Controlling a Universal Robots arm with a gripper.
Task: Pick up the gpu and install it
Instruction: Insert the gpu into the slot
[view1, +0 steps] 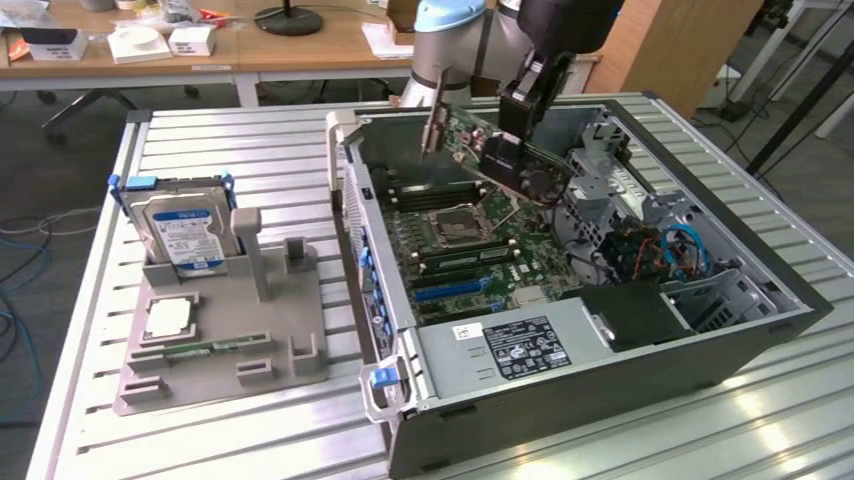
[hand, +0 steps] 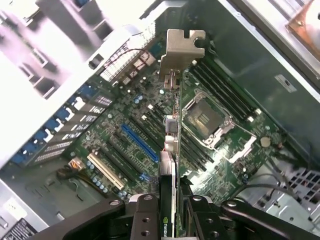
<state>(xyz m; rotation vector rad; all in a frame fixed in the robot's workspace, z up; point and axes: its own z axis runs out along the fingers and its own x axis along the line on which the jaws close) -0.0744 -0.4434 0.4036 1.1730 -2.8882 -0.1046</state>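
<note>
Where the fingers (hand: 145, 216) meet, they are clamped on a graphics card (hand: 172, 150), one either side of its thin edge.

- Gripper (view1: 514, 140): hangs over the open computer case (view1: 747, 340), gripping the graphics card by its upper edge.
- Graphics card (view1: 467, 130): held in the air, tilted, above the motherboard (view1: 461, 255) at the far end of the case; not seated in any slot. Its pale metal bracket (hand: 181, 47) is at the end away from the fingers.
- Motherboard: lies flat in the case floor, with a processor socket (hand: 205, 117) and a long blue slot (hand: 140, 142) to either side of the card's line.
- Case: lies on its side, open, on the slatted table (view1: 227, 135), toward the exterior view's right edge.
- Grey tray (view1: 287, 345): toward the table's left edge in the exterior view. A hard drive (view1: 187, 235) stands at its far corner, and a memory stick (view1: 207, 350) lies near its front edge.
</note>
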